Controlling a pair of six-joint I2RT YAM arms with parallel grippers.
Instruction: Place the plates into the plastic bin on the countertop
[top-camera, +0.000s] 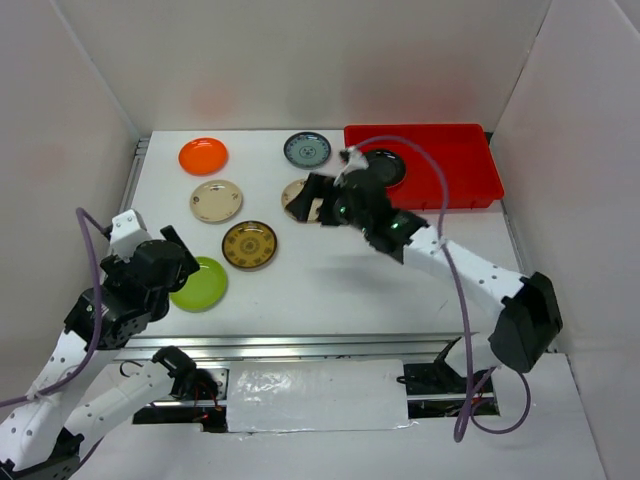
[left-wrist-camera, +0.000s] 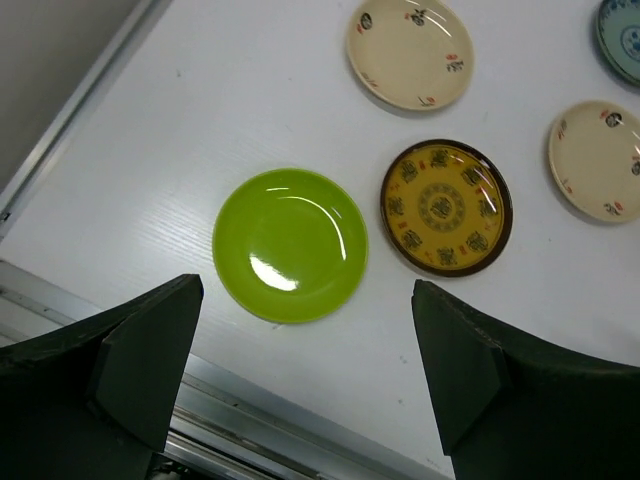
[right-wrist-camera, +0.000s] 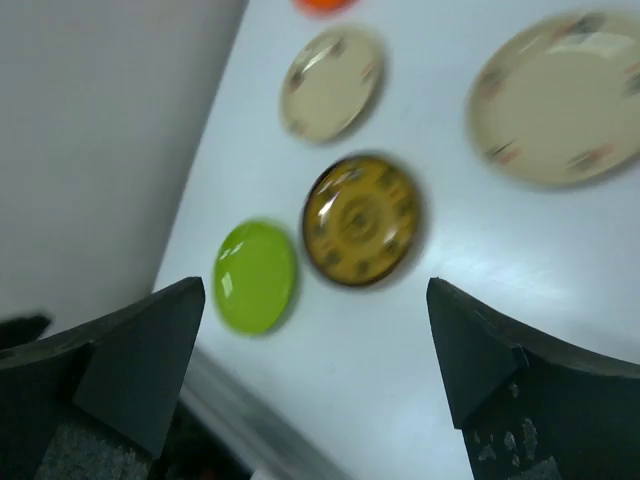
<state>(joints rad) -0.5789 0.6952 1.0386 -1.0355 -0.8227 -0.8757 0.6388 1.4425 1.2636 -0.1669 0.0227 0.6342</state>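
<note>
The red plastic bin stands at the back right of the countertop and holds the black plate. On the white surface lie an orange plate, a grey-blue plate, a cream plate, a brown-gold plate and a lime green plate. A second cream plate is partly hidden under my right gripper, which hovers open and empty. My left gripper is open and empty just near of the green plate. Only one orange plate shows.
White walls enclose the table on three sides. A metal rail runs along the near edge, close below my left gripper. The right arm's purple cable arcs over the bin's front.
</note>
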